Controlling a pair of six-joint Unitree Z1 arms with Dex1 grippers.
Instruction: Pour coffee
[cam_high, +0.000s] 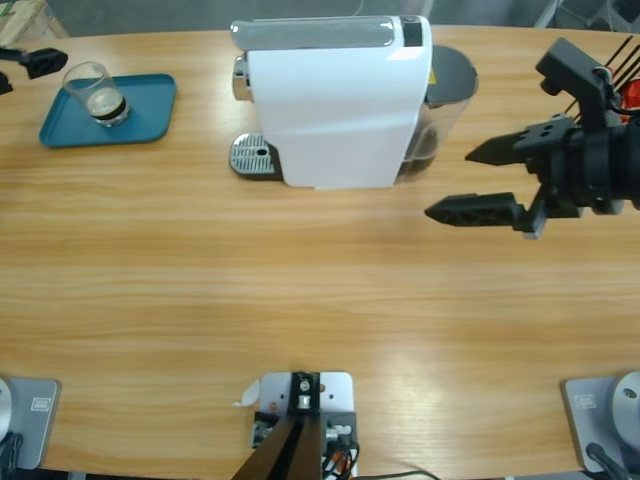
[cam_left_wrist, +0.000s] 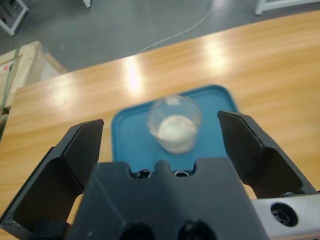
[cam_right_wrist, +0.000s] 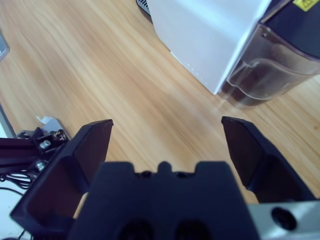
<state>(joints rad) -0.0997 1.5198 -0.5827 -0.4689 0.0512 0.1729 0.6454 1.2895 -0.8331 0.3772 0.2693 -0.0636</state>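
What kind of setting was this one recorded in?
Probably a lab or workshop test bench, not a kitchen: a long wooden table with a coffee machine and teal tray, bare grey floor beyond.

We see a lab or workshop: bare grey concrete floor, loose cable, wooden crate beside the surface.

Bright even overhead light, glare streaks on the table, soft faint shadows, glass blurred in left wrist view
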